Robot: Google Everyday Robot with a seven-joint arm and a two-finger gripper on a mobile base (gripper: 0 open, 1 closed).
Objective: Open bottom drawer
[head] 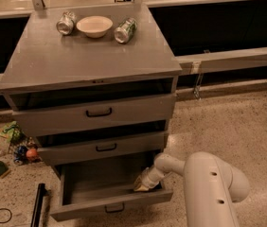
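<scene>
The bottom drawer (110, 203) of the grey cabinet (91, 60) stands pulled out, its plain grey inside showing and its small black handle (114, 208) on the front. My white arm reaches in from the lower right. My gripper (142, 185) is at the drawer's right end, just inside behind the front panel. The middle drawer (102, 148) and the top drawer (98, 113) above it stick out a little.
On the cabinet top stand a white bowl (94, 26) and two cans lying on their sides (65, 23) (125, 30). Small clutter (15, 148) lies on the floor to the left. A black bar (38, 205) lies left of the open drawer. Speckled floor spreads to the right.
</scene>
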